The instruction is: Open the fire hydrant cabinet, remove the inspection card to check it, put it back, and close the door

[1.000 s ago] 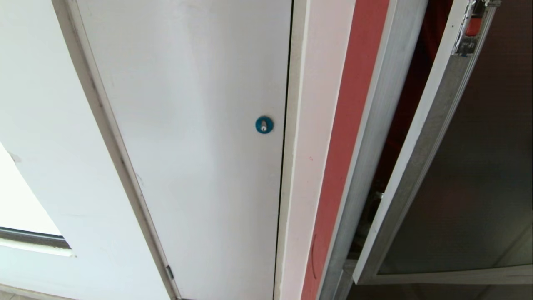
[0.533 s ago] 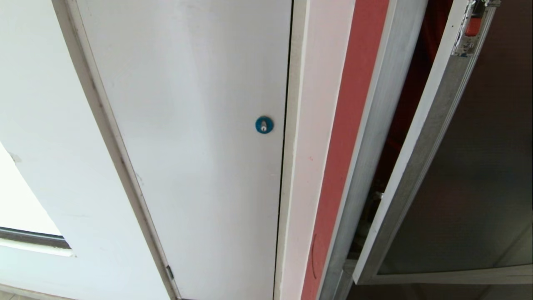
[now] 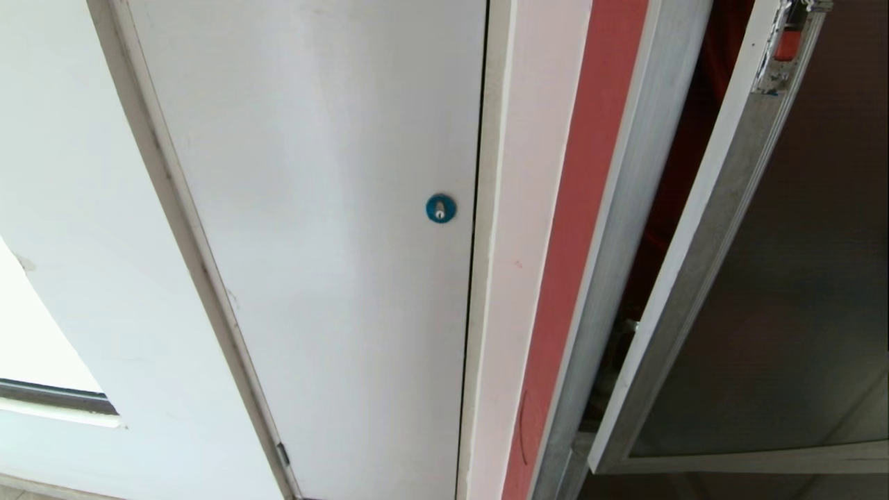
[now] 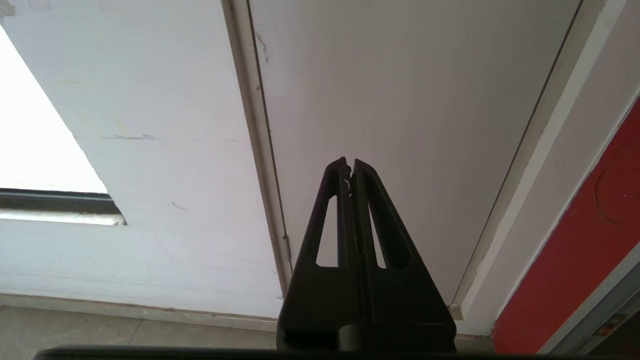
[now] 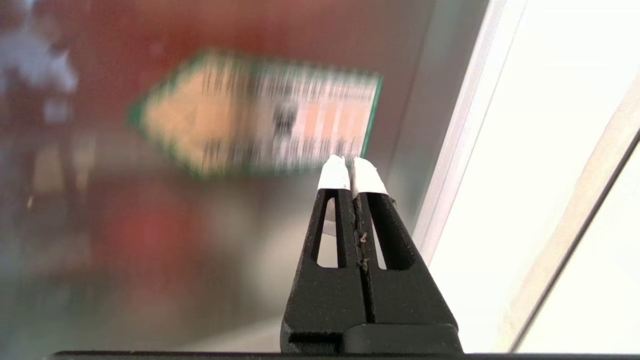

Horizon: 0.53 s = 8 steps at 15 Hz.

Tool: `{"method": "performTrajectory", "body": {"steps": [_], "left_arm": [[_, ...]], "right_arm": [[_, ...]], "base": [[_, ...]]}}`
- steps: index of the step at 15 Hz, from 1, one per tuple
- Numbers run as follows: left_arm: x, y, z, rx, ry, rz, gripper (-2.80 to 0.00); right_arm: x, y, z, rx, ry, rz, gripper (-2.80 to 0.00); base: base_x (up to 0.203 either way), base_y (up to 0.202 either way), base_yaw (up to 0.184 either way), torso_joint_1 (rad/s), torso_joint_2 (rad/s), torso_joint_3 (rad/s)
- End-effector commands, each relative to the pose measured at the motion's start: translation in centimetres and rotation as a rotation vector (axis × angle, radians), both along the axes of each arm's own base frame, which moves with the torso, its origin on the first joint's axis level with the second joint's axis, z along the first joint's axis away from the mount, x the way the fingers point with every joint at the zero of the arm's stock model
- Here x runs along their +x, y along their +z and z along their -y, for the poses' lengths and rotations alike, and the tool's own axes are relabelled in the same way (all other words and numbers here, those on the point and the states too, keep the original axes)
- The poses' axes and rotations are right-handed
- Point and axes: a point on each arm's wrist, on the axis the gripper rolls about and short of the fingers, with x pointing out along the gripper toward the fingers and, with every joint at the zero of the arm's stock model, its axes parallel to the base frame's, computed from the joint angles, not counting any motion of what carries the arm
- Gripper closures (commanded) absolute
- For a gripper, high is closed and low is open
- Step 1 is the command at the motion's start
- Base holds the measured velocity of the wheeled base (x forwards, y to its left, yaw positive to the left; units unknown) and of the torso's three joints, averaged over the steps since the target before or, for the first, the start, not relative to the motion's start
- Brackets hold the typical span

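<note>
Door (image 3: pixel 778 298) ajar on fire hydrant cabinet (image 3: pixel 611 229), right gripper (image 5: pixel 352 162) fingers closed, empty, near door's green-bordered sticker (image 5: pixel 260 120), left gripper (image 4: pixel 350 164) fingers closed, empty.

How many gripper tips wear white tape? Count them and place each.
2: both fingertips of the right gripper, shut, near the green-bordered sticker. The left gripper has bare black tips.

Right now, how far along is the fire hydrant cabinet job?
Done: the silver-framed dark glass door stands ajar from the brushed-silver, red-lined fire hydrant cabinet. In hand: nothing is gripped; the right gripper, shut and empty, points at the door glass near the green-bordered white sticker. The left gripper is parked, shut, facing the plain white panel. No inspection card is visible, so I cannot tell whether it has been checked; closing the door is left.
</note>
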Motion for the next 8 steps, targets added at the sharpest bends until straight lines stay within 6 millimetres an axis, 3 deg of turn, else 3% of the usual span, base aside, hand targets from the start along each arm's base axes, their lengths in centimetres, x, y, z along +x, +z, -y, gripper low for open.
{"method": "performTrajectory", "body": {"steps": [1, 5, 8], "left_arm": [[0.1, -0.2, 0.0, 0.0, 0.0, -0.008, 0.0], [0.1, -0.2, 0.0, 0.0, 0.0, -0.006, 0.0], [0.0, -0.2, 0.0, 0.0, 0.0, -0.006, 0.0]], "right_arm": [[-2.0, -2.3, -0.1, -0.009, 0.009, 0.008, 0.0], [-1.2, -8.8, -0.7, -0.039, 0.213, -0.068, 0.0], [0.7, -13.0, -1.1, 0.034, 0.393, -0.114, 0.0]], "base": [[0.0, 0.0, 0.0, 0.0, 0.0, 0.0], [0.0, 0.0, 0.0, 0.0, 0.0, 0.0], [0.0, 0.0, 0.0, 0.0, 0.0, 0.0]]}}
